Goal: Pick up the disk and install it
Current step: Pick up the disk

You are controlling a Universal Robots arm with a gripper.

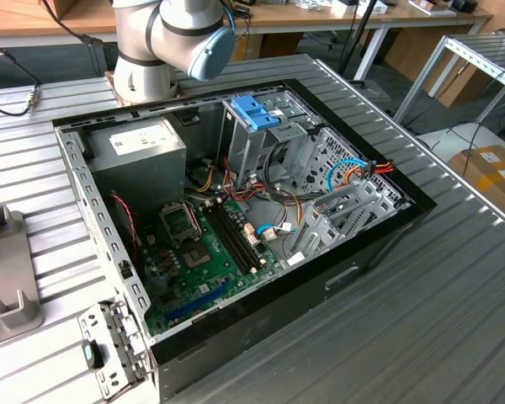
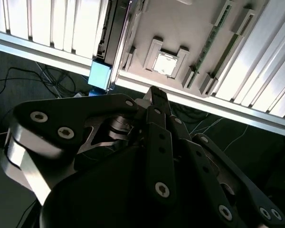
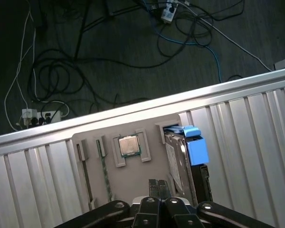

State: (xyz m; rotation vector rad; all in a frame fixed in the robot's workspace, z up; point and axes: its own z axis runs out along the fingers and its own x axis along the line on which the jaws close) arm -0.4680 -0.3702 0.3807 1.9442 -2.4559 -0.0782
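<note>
The disk (image 3: 179, 164) stands on its edge in a slot of a flat grey holder plate (image 3: 133, 173); its dark metal body ends in a bright blue tab (image 3: 195, 146). In the second wrist view the same disk (image 2: 111, 33) shows its blue tab (image 2: 99, 75) at the table's rim. My gripper (image 3: 157, 183) hovers above the holder plate, beside the disk and apart from it, with its black fingers (image 2: 157, 102) pressed together and nothing between them. The open computer case (image 1: 236, 210) lies on the ribbed table in the exterior view.
The holder plate also carries a square processor chip (image 3: 128, 145) and a thin memory stick (image 3: 104, 171). Past the table's rim lies a dark floor with loose cables (image 3: 61, 76). Inside the case stands a metal drive cage with a blue latch (image 1: 257, 114). A grey fixture (image 1: 4, 269) sits at the exterior view's left.
</note>
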